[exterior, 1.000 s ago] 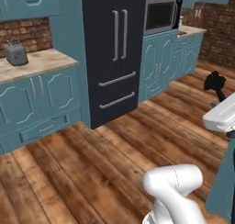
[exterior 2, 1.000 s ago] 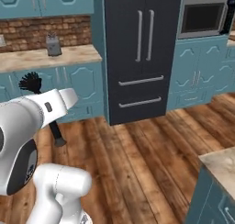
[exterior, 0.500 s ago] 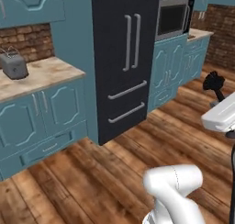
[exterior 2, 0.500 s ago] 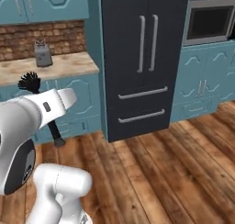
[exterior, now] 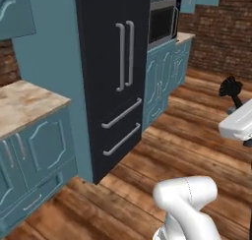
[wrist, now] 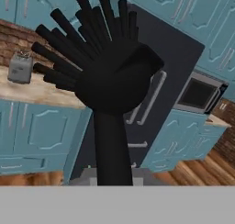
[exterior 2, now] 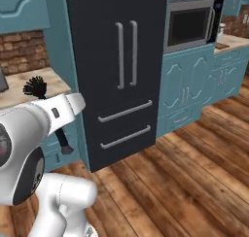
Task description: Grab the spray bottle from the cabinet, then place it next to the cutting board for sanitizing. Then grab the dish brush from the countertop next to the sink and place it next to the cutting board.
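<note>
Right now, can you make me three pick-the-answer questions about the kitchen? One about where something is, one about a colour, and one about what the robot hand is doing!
1. Where is the microwave?
A. right beside the fridge
B. on the floor
C. on the arm

2. What colour is the brush?
A. white
B. black
C. teal

3. What is the gripper doing?
A. open and empty
B. shut on a toaster
C. shut on the brush

Answers:
1 A, in the right base view it sits in the teal cabinets beside the dark fridge.
2 B, bristles and handle are all black in the hand view.
3 C, the handle rises straight out of the gripper.
</note>
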